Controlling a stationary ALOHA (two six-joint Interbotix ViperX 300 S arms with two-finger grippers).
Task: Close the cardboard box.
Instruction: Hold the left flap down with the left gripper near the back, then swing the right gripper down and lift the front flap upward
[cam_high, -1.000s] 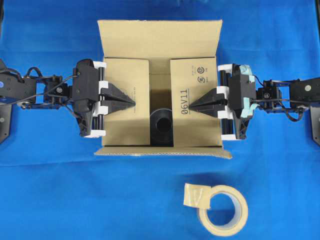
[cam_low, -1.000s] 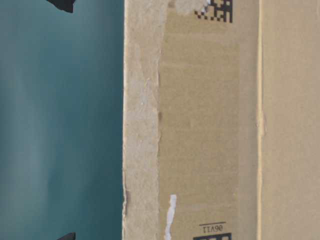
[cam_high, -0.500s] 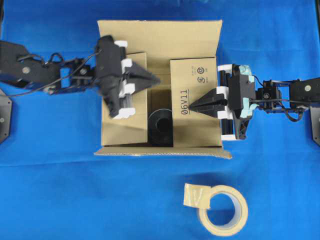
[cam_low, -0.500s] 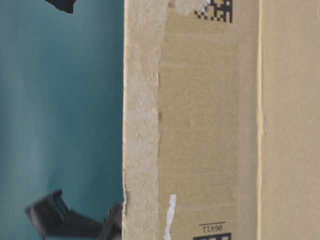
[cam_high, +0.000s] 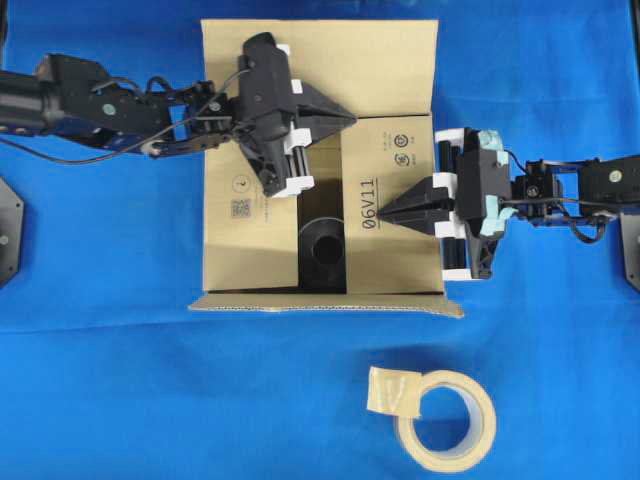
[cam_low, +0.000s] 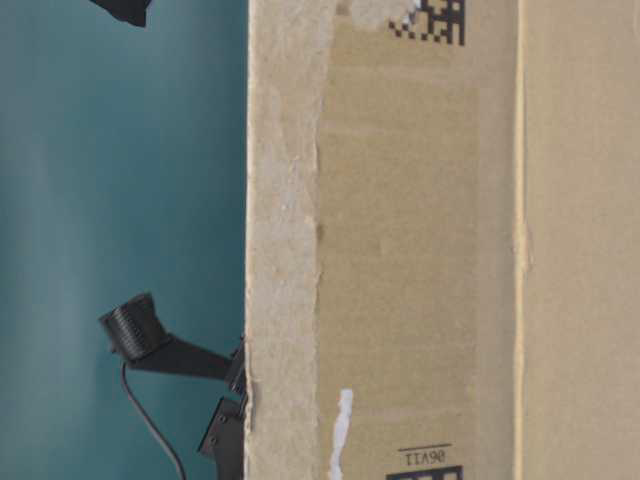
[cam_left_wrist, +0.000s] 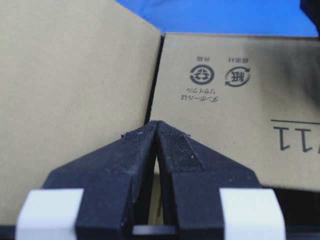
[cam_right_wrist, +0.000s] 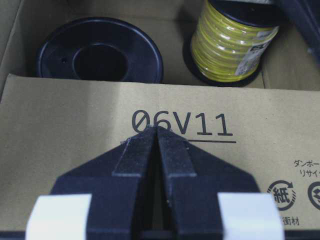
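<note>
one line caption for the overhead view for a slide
Left pincer shut above the cardboard box; right pincer shut on its 06V11 flap.

The cardboard box (cam_high: 320, 160) has "06V11" printed big and underlined on its right-side flap (cam_right_wrist: 125, 125), with round recycling marks and Japanese text nearby. Data-matrix codes show on the box wall in the table-level view, unreadable.

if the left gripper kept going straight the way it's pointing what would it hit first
Most likely the inner face of the cardboard box's far flap, beside the edge of the right-hand flap. The left gripper, jaws shut, points at the seam between them, and the depth left is hard to judge.
</note>
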